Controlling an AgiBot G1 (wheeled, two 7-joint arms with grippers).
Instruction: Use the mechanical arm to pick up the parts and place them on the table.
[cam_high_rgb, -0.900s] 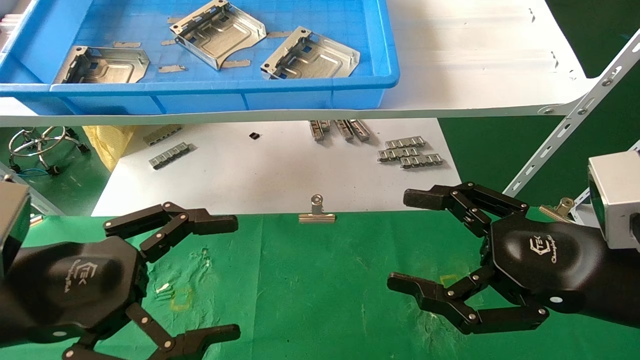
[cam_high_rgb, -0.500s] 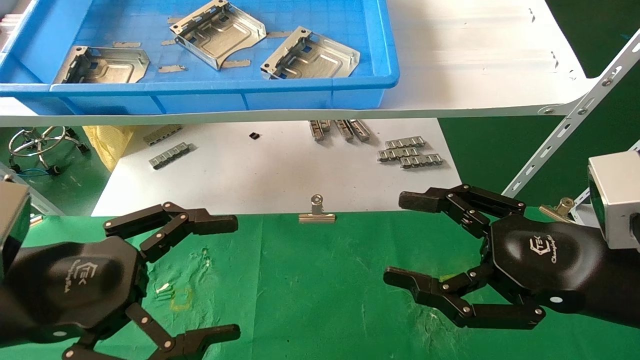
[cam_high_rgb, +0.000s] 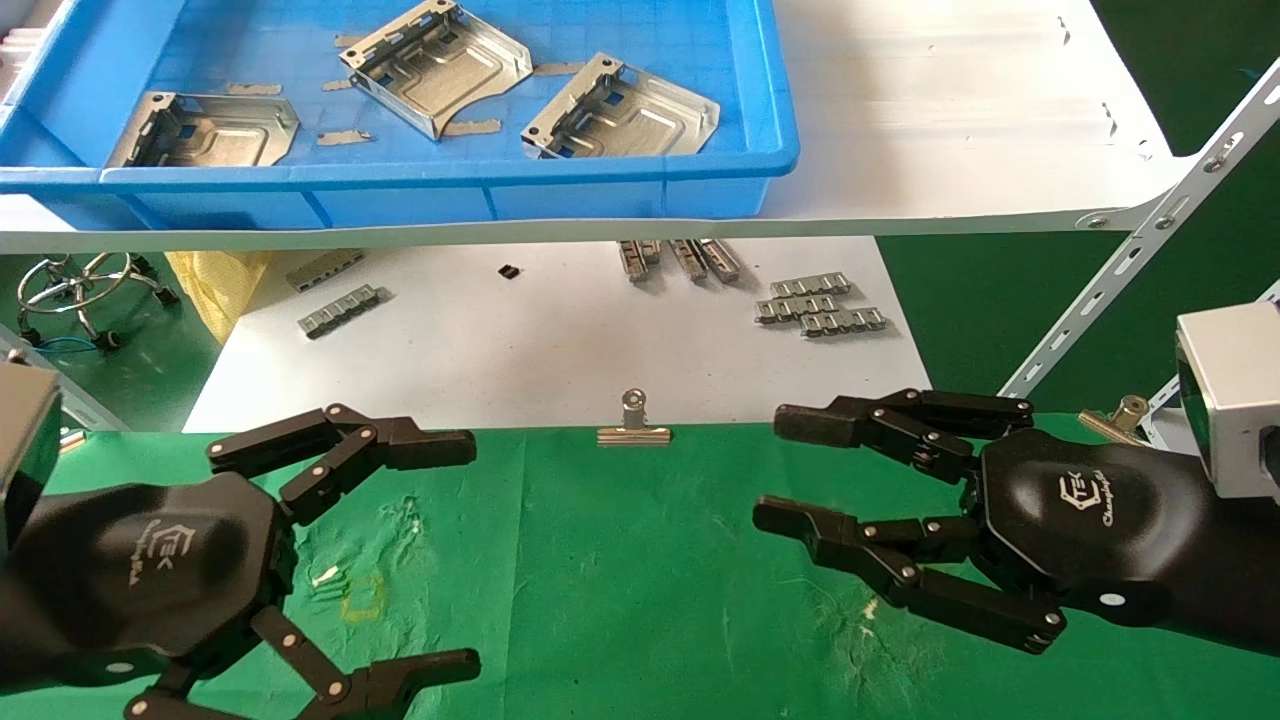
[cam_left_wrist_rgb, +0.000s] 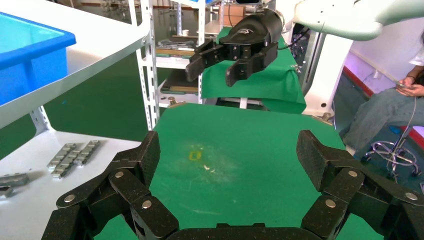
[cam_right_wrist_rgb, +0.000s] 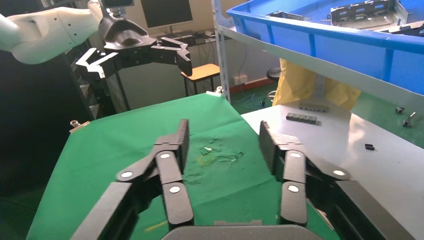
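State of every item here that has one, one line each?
Left gripper: open, empty, over the green table.
Right gripper: partly closed, still closing, empty, over the table.
Three parts: lying in the blue bin.
Binder clip: clamped on the cloth edge.

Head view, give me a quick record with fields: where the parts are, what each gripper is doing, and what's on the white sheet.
parts: three metal plates in the blue tray on the white shelf board
table: green cloth, no part on it
left gripper: open, empty, over the cloth's left side
right gripper: partly closed, still closing, empty, over the cloth's right side
white sheet: small grey strips, binder clip at its near edge
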